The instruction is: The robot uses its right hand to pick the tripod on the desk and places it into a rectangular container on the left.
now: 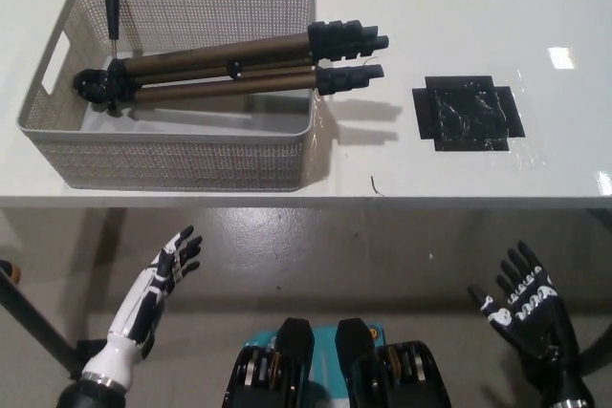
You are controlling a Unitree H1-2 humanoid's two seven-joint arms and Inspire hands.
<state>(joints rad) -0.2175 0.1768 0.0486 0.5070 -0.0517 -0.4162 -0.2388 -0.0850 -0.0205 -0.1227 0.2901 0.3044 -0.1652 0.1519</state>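
Bronze metal tripod (225,69) is already laid in the basket (172,155), feet poking over the rim. Stiff, probably hefty; best gripped mid-legs. Both hands, left (163,279) and right (524,308), are held open in front of the desk (459,7).

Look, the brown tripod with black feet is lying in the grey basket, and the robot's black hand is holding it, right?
Not quite. The brown tripod with black feet does lie in the grey basket, but the black right hand holds nothing: the head view shows it open, off the white desk. The white left hand is open too.
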